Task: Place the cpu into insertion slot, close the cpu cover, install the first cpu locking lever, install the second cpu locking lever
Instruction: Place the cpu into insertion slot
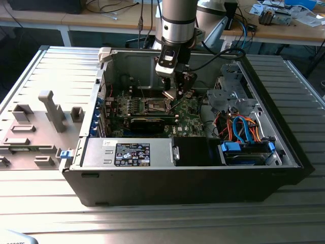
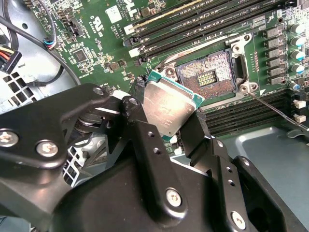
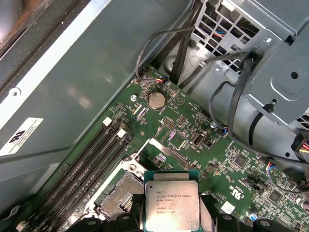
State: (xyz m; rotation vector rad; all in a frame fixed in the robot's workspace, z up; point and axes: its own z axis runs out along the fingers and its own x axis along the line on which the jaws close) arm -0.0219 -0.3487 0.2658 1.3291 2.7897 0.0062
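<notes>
The gripper point(image 2: 166, 121) was clamped on the cpu point(image 2: 170, 107) by two opposite edges, holding it over the board point(image 2: 96, 29) close beside the insertion slot point(image 2: 207, 75), whose contacts lay bare with the cpu cover point(image 3: 163, 149) raised off them. Memory slots point(image 2: 203, 21) ran along both sides of the slot, and in the exterior view the case walls point(image 1: 137, 66) and cables point(image 1: 241, 127) hemmed the arm point(image 1: 177, 20) in. Small print covered the cpu's top in the first wrist view; a printed label point(image 1: 132, 154) sat on the power supply point(image 1: 162, 152).

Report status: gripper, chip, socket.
Gripper shut on chip. Chip in the air close by socket, not seated. Socket pins bare, nothing over them.
</notes>
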